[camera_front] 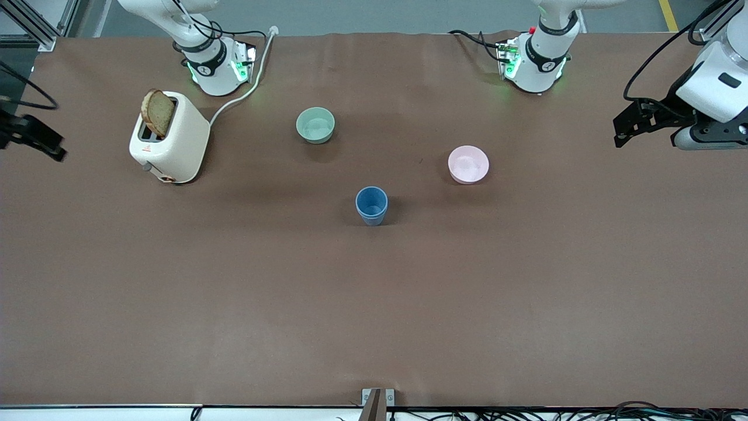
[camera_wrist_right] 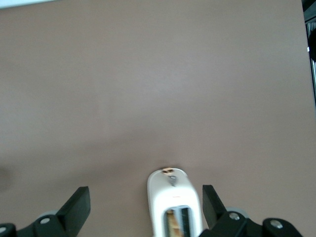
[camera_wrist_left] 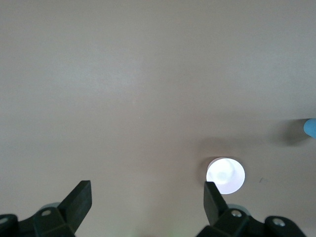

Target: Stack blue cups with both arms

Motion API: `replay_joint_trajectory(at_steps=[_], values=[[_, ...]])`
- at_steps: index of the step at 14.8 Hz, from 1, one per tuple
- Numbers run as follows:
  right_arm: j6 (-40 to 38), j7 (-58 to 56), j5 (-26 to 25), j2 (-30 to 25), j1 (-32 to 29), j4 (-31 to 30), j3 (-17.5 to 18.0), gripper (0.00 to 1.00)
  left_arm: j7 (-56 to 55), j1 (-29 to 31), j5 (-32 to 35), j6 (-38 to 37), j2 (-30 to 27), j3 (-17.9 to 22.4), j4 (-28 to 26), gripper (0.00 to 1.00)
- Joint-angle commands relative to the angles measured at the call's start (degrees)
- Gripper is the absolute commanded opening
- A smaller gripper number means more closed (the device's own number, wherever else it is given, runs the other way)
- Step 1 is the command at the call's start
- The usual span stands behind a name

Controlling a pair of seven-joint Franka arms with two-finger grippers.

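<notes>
We see only one blue cup shape (camera_front: 371, 204) standing upright near the middle of the table (camera_front: 374, 316). It looks like the two blue cups sit one inside the other, but we cannot be sure. The stack is nearer to the front camera than the pink bowl (camera_front: 468, 164), and nearer too than the green bowl (camera_front: 315, 124). What could go wrong? If the top cup sits crooked, the stack could tip when something bumps the table. An arm coming back low could knock it over. If the cups are pushed in too tight, they may be hard to pull apart. The left pincer (camera_front: 634, 124) hangs high over the table's edge, well apart from the pink bowl, toward the left arm's end. Its two fingers (camera_wrist_left: 79, 200) are spread wide with nothing between them. The right pincer (camera_front: 35, 140) hangs over the other edge, well apart from the toaster (camera_front: 169, 137) with its bread slice (camera_front: 158, 112). It is spread wide and empty too. Both arms look pulled back, the left one waiting and the right one moving.
</notes>
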Motion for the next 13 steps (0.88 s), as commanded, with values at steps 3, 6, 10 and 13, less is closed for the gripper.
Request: replay_joint_trajectory(at_steps=[3, 6, 10, 13], values=[[-0.34, -4.13, 1.31, -0.12, -2.5, -0.23, -0.31, 1.0, 1.09, 0.39, -0.88, -0.72, 0.24, 0.05, 0.86, 1.0], [-0.17, -3.78, 1.57, -0.12, -2.33, -0.23, -0.22, 1.0, 1.62, 0.3, -0.88, -0.63, 0.24, 0.05, 0.86, 1.0], [1.75, -3.78, 6.55, -0.12, -2.59, -0.32, -0.48, 1.0, 3.02, 0.48, -1.93, -0.54, 0.32, 0.49, 0.94, 1.0], [1.68, -4.22, 6.67, -0.21, -2.5, -0.32, -0.39, 1.0, 3.2, 0.48, -2.02, -0.54, 0.41, 0.49, 0.94, 1.0]])
